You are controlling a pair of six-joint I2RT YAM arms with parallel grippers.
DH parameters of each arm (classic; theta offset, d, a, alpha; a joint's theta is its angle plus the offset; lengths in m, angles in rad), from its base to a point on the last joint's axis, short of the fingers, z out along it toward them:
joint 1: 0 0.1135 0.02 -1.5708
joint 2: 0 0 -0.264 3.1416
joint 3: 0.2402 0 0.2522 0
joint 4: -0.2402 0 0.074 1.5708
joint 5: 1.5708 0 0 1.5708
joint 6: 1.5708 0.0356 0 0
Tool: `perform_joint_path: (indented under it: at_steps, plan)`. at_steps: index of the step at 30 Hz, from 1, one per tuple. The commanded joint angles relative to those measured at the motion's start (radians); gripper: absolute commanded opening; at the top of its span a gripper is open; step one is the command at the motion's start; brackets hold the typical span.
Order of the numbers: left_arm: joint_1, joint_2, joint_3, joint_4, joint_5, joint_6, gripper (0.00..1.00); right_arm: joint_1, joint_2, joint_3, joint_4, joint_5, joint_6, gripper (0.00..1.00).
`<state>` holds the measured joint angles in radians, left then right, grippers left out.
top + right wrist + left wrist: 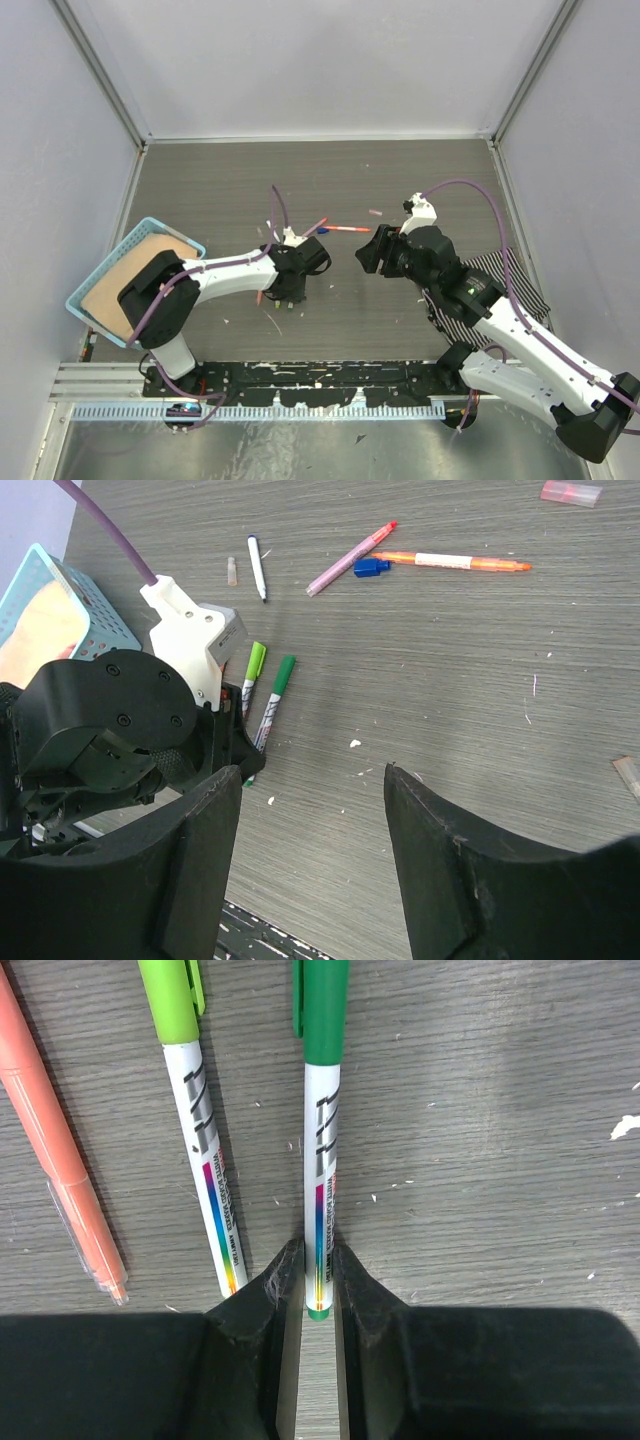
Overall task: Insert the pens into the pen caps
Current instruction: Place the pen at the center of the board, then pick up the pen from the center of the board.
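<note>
Left tool is clamped on the tail of the dark-green pen, which runs straight ahead of it, flat on the tabletop. Right tool gapes, well apart.

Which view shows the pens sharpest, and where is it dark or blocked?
Left wrist: dark green pen crisp, left gripper black and featureless. Right wrist: pens sharp, right gripper dark, blocking the bottom. Top external: even light, pens tiny.

Grey table with pens, caps
</note>
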<state>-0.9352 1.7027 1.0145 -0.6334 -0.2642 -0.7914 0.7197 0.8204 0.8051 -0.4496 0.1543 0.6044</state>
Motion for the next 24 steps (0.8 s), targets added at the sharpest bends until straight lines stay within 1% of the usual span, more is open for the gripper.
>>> perform_joint_path:
  at_steps: [1, 6, 10, 14, 17, 19, 24]
  plan:
    - [0.007, -0.01, 0.006, 0.01, -0.006, -0.019, 0.24, -0.002, -0.01, 0.009, 0.033, -0.01, -0.013, 0.64]
    - [0.007, -0.023, 0.015, 0.006, -0.007, -0.01, 0.34, -0.003, -0.022, 0.008, 0.027, -0.01, -0.017, 0.64]
    - [0.007, -0.057, 0.045, -0.022, -0.021, 0.005, 0.36, -0.003, -0.029, 0.006, 0.027, -0.009, -0.019, 0.64]
    - [0.006, -0.103, 0.107, -0.07, -0.044, 0.032, 0.37, -0.002, -0.031, 0.008, 0.024, 0.003, -0.015, 0.64]
    - [0.007, -0.154, 0.147, -0.096, -0.06, 0.078, 0.37, -0.003, -0.041, 0.006, 0.018, 0.05, 0.009, 0.64]
    - [0.008, -0.201, 0.159, -0.082, -0.053, 0.126, 0.37, -0.003, -0.044, 0.002, 0.025, 0.092, 0.013, 0.63]
    - [0.051, -0.318, 0.178, -0.066, 0.014, 0.242, 0.4, -0.003, -0.012, 0.017, 0.04, 0.099, -0.071, 0.65]
